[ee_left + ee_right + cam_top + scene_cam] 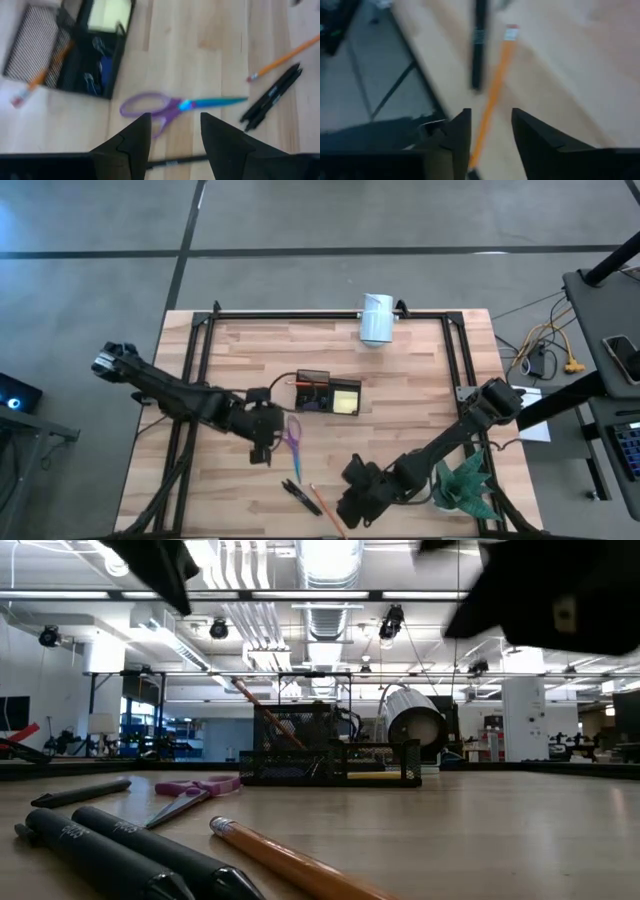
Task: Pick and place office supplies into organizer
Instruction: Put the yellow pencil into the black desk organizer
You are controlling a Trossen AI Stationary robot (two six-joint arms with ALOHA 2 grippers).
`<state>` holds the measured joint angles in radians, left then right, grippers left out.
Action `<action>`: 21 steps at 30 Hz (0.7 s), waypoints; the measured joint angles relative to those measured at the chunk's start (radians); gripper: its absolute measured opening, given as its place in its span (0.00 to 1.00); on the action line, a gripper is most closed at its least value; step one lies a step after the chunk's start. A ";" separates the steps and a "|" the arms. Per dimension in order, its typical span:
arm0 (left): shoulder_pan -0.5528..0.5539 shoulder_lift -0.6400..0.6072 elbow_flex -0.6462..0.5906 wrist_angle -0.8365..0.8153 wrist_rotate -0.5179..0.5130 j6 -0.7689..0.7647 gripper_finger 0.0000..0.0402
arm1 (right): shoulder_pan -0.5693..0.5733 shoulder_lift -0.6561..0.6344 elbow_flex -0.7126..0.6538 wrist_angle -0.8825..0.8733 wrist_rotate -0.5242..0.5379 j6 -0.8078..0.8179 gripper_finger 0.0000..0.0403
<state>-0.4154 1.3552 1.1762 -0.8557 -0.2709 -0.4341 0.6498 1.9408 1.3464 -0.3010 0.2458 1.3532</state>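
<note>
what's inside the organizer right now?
The organizer holds a yellow sticky-note pad in one compartment, an orange pencil leaning in another, and binder clips in a third. The views from above look into the compartments, so small things like the clips can be seen.

- High view: straight down on the whole worktop [400,380].
- Low view: at worktop level, facing the organizer [330,755].
- Left wrist view: close above the scissors [175,106], organizer beside them.
- Right wrist view: close above the pencil [495,90].

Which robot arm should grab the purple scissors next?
Probably the left. Its gripper hovers right beside the scissors, and the open fingers frame the purple handles. The right gripper is farther off, over the orange pencil near the table edge.
</note>
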 joint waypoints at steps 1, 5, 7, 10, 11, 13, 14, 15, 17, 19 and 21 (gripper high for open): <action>-0.010 -0.001 -0.017 -0.001 -0.003 -0.009 0.38 | -0.002 0.000 0.007 0.018 -0.008 -0.027 0.35; -0.050 -0.008 -0.078 -0.018 -0.028 -0.031 0.38 | -0.018 0.008 0.023 0.022 -0.022 0.016 0.40; -0.067 -0.019 -0.110 -0.017 -0.033 -0.031 0.38 | -0.026 0.034 0.038 0.020 -0.025 0.049 0.40; -0.100 -0.044 -0.158 -0.023 -0.033 -0.033 0.38 | -0.041 0.113 0.117 0.024 -0.106 0.064 0.40; -0.114 -0.058 -0.172 -0.029 -0.033 -0.042 0.38 | -0.046 0.146 0.156 0.020 -0.153 0.059 0.39; -0.139 -0.092 -0.196 -0.035 -0.034 -0.081 0.38 | -0.051 0.209 0.247 -0.013 -0.235 0.050 0.38; -0.152 -0.109 -0.210 -0.039 -0.038 -0.101 0.38 | -0.051 0.239 0.298 -0.059 -0.255 0.054 0.38; -0.163 -0.131 -0.225 -0.040 -0.047 -0.117 0.38 | -0.051 0.267 0.352 -0.125 -0.257 0.062 0.37; -0.186 -0.178 -0.258 -0.044 -0.075 -0.150 0.38 | -0.052 0.319 0.464 -0.278 -0.236 0.102 0.36; -0.205 -0.228 -0.289 -0.042 -0.098 -0.179 0.38 | -0.049 0.365 0.577 -0.443 -0.192 0.152 0.35; -0.217 -0.275 -0.320 -0.043 -0.107 -0.200 0.38 | -0.048 0.410 0.687 -0.565 -0.152 0.190 0.34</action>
<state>-0.6320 1.0806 0.8557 -0.8986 -0.3779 -0.6343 0.6015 2.3503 2.0336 -0.8659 0.0943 1.5427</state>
